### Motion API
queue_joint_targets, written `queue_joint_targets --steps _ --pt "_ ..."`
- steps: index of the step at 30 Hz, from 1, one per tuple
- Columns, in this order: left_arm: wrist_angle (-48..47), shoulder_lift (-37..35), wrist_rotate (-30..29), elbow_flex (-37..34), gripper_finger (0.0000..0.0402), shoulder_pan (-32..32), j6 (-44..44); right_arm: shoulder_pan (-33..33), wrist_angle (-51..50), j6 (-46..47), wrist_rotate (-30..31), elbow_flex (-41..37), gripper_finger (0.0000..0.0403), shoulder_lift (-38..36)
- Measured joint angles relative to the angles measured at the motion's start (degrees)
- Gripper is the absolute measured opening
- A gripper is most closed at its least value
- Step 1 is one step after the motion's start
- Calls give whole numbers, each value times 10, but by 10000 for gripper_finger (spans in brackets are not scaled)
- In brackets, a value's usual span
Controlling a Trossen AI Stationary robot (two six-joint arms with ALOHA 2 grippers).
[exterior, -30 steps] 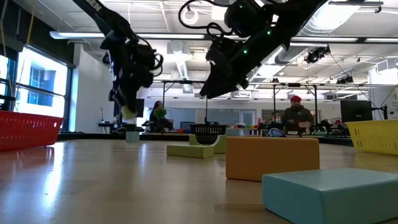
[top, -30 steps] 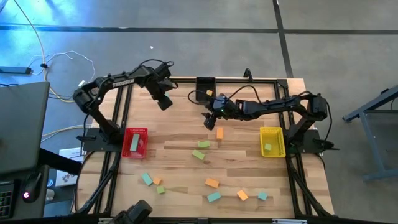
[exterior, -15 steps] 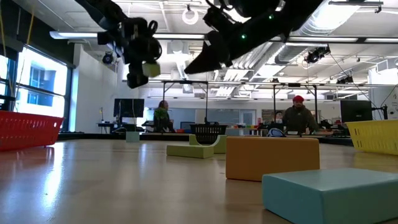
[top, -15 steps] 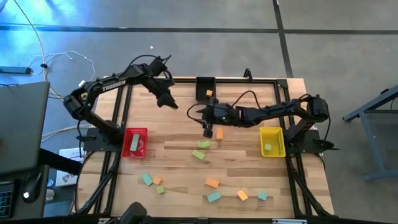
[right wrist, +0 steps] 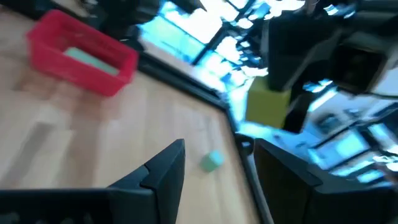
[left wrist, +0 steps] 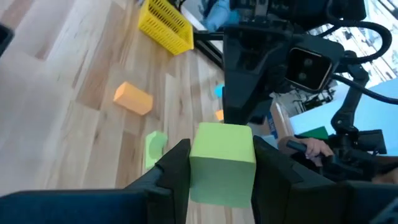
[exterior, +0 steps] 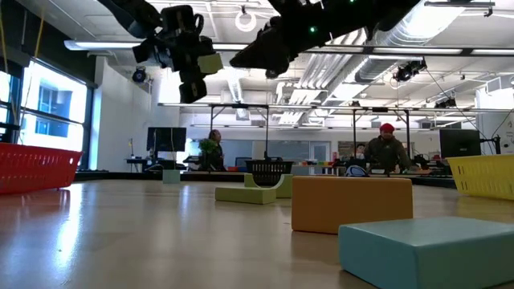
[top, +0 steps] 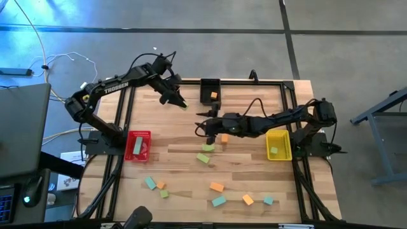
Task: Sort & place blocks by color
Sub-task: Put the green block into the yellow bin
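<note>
My left gripper (top: 180, 102) hangs high over the far left part of the table, shut on a yellow-green block (left wrist: 222, 163), which also shows in the low view (exterior: 210, 63). My right gripper (top: 208, 129) hovers open above the table's middle, with nothing between its fingers (right wrist: 219, 149). Below and beside it lie an orange block (top: 224, 137) and two yellow-green blocks (top: 208, 147) (top: 203, 158) flat on the wood. Several more orange, teal and green blocks lie along the near edge (top: 217, 187). My left gripper pinches the yellow-green block between its two fingers (left wrist: 176, 167), one on each of two opposite side faces (left wrist: 198, 163). The block is lifted clear of the table, well above it. Its far end face sticks out past the fingertips.
A black bin (top: 210, 91) at the far edge holds an orange block. The red bin (top: 138, 145) on the left holds a teal block. The yellow bin (top: 278, 144) on the right holds a green one. People show in the room behind (exterior: 385, 152).
My left gripper has risen from near the table top with the yellow-green block, lifting it clear, and has drifted toward the table's right. My right gripper has moved toward the table's left and a little toward the near edge, staying open.
</note>
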Motion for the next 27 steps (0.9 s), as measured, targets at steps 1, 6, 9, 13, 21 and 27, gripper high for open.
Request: queue_joint_targets --steps 1,6,9,13,21,27 --pt "8 0 0 0 108 -5 -7 1 11 -11 9 0 179 0" --pt "48 0 0 0 108 -31 -34 1 60 -43 13 0 179 0" --pt "79 0 -1 0 108 -47 -57 1 70 -61 13 0 179 0" --pt "125 0 -19 0 108 -67 -92 3 74 -74 13 0 179 0" --pt "182 0 -36 0 108 -95 -137 3 91 -83 17 0 179 -1" --pt "211 0 -54 0 108 -120 -158 3 96 -87 36 0 178 -1"
